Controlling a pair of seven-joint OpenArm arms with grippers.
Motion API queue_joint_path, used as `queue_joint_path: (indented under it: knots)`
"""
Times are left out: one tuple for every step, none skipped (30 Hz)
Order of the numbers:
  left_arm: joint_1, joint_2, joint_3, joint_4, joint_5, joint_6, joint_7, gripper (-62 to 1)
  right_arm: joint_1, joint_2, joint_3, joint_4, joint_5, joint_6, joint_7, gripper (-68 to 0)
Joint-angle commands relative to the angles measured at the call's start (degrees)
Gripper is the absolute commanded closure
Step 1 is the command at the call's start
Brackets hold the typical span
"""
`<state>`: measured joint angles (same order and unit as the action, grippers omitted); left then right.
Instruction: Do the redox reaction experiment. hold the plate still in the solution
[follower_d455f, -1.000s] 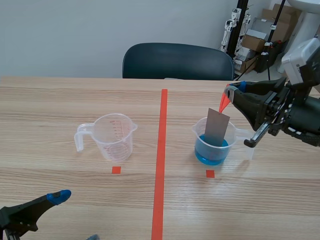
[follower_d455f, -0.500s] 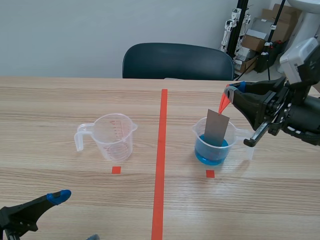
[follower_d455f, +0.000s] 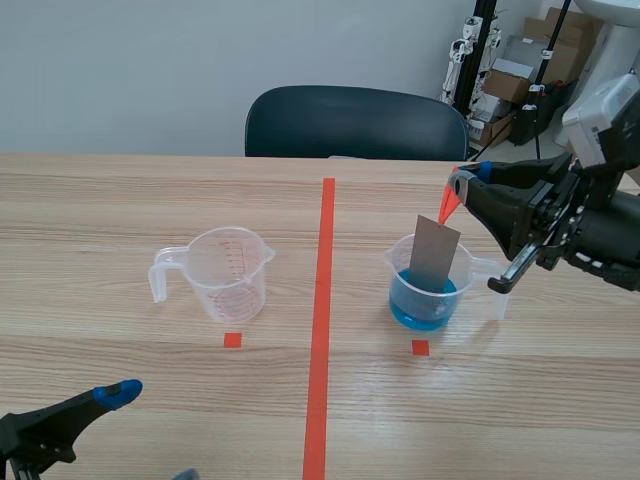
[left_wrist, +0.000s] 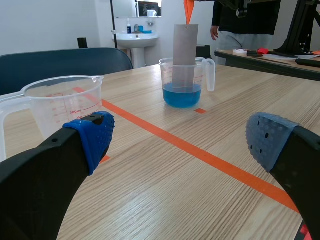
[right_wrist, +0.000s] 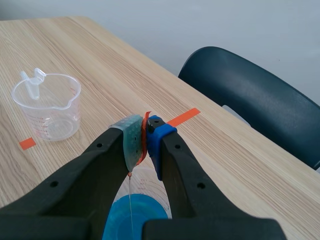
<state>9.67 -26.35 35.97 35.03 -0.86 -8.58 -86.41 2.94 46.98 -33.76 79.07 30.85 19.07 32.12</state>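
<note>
A grey metal plate (follower_d455f: 434, 254) hangs upright from an orange tape tab (follower_d455f: 449, 205), its lower edge dipped in blue solution inside a clear beaker (follower_d455f: 428, 290) right of the red centre line. My right gripper (follower_d455f: 458, 182) is shut on the tab above the beaker; in the right wrist view the tab (right_wrist: 144, 133) sits pinched between the pads and the blue solution (right_wrist: 131, 216) lies directly below. From the left wrist the plate (left_wrist: 185, 47) and beaker (left_wrist: 183, 82) show far ahead. My left gripper (left_wrist: 180, 137) stands open, low near the table's near-left corner (follower_d455f: 115, 395).
An empty clear measuring cup (follower_d455f: 226, 272) with red markings stands left of the red tape line (follower_d455f: 322, 310); in the left wrist view that cup (left_wrist: 60, 102) is just ahead of the left finger. A dark chair (follower_d455f: 355, 122) sits beyond the table's far edge.
</note>
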Motion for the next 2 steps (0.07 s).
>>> queue_joint_path:
  knots:
    - [0.15, -0.2, -0.2, 1.03, 0.02, 0.28, -2.62, -55.7, 0.55, 0.13, 0.37, 0.57, 0.39, 0.0, 0.83, -0.4]
    - [0.15, -0.2, -0.2, 1.03, 0.02, 0.28, -2.62, -55.7, 0.55, 0.13, 0.37, 0.57, 0.39, 0.0, 0.85, -0.4]
